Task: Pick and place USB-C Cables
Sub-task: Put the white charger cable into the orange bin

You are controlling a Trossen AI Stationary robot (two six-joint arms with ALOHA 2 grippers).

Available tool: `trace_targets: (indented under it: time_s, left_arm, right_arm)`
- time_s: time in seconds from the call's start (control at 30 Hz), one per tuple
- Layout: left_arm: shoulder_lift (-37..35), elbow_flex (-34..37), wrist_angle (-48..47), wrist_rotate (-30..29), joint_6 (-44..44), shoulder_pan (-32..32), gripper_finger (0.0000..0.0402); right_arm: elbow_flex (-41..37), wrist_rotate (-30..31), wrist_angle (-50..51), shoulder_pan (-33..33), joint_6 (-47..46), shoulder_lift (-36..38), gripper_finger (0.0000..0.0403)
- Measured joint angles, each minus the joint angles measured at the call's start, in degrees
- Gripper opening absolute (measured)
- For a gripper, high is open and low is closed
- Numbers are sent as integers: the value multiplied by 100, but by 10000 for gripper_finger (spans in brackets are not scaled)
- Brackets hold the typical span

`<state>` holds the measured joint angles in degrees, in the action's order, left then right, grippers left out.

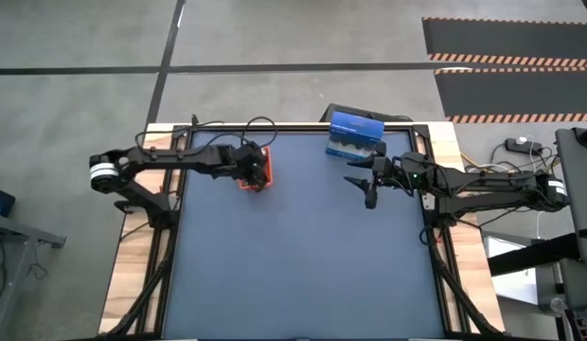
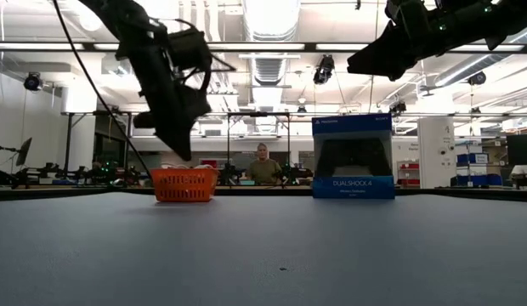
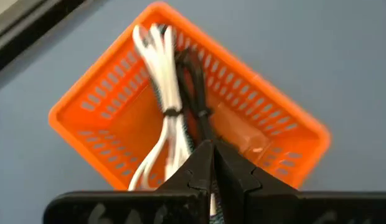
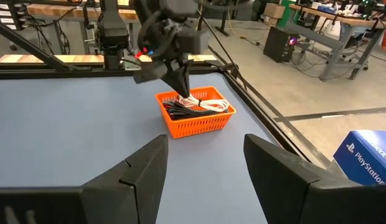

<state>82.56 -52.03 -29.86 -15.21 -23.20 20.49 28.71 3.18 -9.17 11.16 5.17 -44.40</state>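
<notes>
Now my left gripper (image 3: 213,163), fingers pressed shut, hangs over the orange basket (image 3: 87,109) holding the white cable (image 3: 169,87); I'd lift straight, avoiding snags. Right gripper (image 4: 205,162) waits open.

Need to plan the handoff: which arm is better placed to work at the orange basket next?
Left. Its gripper hangs directly above the orange plastic basket holding white cables; the right gripper waits apart, open.

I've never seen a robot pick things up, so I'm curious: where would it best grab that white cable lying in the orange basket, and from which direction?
Probably at the tied middle of the white cable, where a dark band pinches its strands into one narrow bundle. Come straight down from above, since the orange basket walls block the sides. The left gripper already hangs over it, fingers shut.
</notes>
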Motion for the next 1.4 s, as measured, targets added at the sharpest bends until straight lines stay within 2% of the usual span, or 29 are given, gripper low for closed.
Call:
trace_targets:
  time_s: [0.23,0.5,0.67,1.0,1.4]
  left_arm:
    - [183,227,190,-201,-44,16,1]
    - [119,58,226,-224,-39,13,1]
    - [108,174,193,-641,-20,12,1]
    - [149,556,596,-631,-50,13,1]
    - [51,259,700,-614,-43,13,1]
  right_arm:
    - [0,0,9,0,0,0,203]
    - [0,0,13,0,0,0,203]
    - [0,0,13,0,0,0,203]
    - [0,0,35,0,0,-1,203]
    - [0,2,37,0,-7,-2,203]
